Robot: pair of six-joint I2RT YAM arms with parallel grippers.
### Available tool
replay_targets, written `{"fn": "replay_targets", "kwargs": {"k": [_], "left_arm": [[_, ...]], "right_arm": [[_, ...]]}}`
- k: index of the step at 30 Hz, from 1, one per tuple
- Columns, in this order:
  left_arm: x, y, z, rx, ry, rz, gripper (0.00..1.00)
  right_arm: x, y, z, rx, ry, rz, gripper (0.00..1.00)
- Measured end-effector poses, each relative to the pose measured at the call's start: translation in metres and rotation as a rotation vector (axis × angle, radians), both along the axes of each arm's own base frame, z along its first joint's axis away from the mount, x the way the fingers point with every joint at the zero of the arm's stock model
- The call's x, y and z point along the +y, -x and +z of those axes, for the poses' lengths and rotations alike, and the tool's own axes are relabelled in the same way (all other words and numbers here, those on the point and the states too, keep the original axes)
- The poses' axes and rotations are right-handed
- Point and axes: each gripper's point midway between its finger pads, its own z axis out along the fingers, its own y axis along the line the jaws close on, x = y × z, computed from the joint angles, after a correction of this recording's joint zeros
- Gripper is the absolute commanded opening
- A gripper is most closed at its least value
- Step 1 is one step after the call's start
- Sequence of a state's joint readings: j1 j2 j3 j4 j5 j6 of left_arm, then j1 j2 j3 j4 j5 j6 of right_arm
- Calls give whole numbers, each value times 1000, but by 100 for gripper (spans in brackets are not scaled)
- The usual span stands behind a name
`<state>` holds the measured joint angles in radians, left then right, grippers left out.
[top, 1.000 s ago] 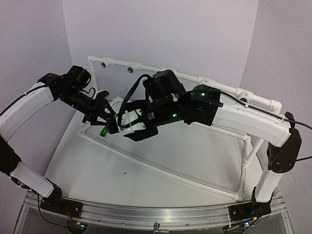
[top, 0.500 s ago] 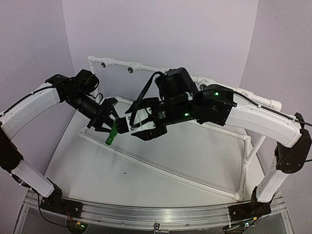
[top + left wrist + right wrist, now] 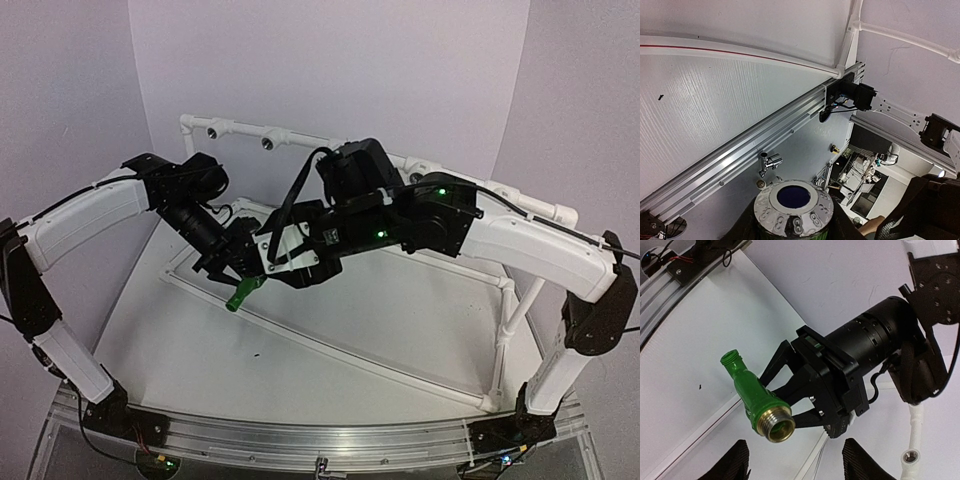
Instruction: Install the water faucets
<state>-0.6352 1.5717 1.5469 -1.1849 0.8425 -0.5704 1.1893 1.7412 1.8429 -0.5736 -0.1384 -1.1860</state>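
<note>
Top external view takes in the white bench [image 3: 300, 390], with a white pipe frame [image 3: 240, 128] standing along its far and right edges and one low pipe of that frame lying slantwise from the far left corner toward the near right corner. Left arm [image 3: 90, 215] and right arm [image 3: 520, 245] both reach in over the left half of the bench and meet there. Their dark wrists crowd so close that the fingers cannot be told apart from above. Only the green faucet [image 3: 240, 296] stands out, tilted in the air over the low pipe and nearest the far left corner. Right wrist view makes the hold plain: the left gripper [image 3: 776, 399] is clamped on the faucet's green body just behind its wide threaded metal end, one finger above and one below, and the narrow green threaded end sticks out free on the other side. The right gripper [image 3: 797, 452] is spread wide with nothing between its fingers, apart from the faucet ahead of it; only its two dark fingertips show, cut off by the bottom of the picture. Left wrist view gives little of the faucet: just its round metal mouth with a dark hole, a sliver of green beneath, all cut off at the bottom, the gripper's own fingers mere dark blurs at either side, and beyond them the aluminium rail [image 3: 765, 142] at the near edge of the bench
</note>
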Motion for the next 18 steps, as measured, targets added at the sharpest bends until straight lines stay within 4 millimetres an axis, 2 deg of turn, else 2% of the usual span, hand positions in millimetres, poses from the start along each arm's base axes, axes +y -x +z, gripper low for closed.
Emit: {"fn": "replay_targets", "kwargs": {"k": [11, 18], "left_arm": [[-10, 4, -1, -8, -26, -45, 0], [-15, 3, -9, 5, -53, -58, 0]], "right_arm": [[0, 7, -28, 1, 105, 71, 46], [-1, 11, -36, 1, 134, 102, 41]]}}
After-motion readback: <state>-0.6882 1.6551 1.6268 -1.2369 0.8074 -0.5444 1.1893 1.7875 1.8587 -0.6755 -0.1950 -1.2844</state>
